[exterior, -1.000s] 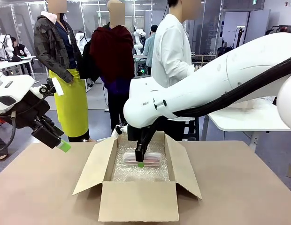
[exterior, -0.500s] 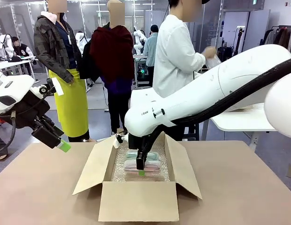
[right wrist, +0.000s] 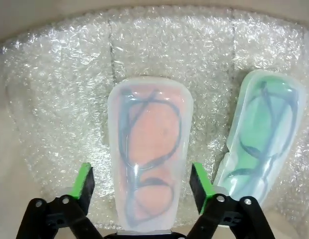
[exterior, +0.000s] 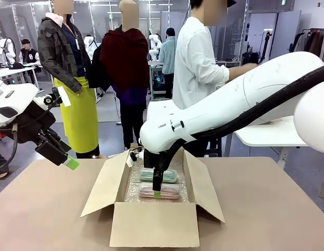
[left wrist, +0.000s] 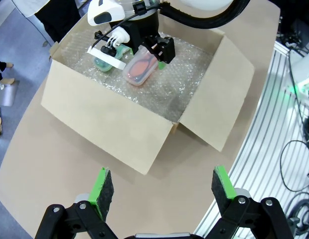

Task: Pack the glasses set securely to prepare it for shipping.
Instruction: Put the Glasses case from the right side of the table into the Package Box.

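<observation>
Right jaws astride pink case [right wrist: 149,149], end hidden

Arm print: small dark letters [exterior: 162,126] on the white shell of the right arm [exterior: 240,99], near its wrist end; they look like "FRAN", and the rest is too small to tell.
Far sign: a small green sign [exterior: 284,3] hangs high at the back of the room; its wording is too small to read.
</observation>
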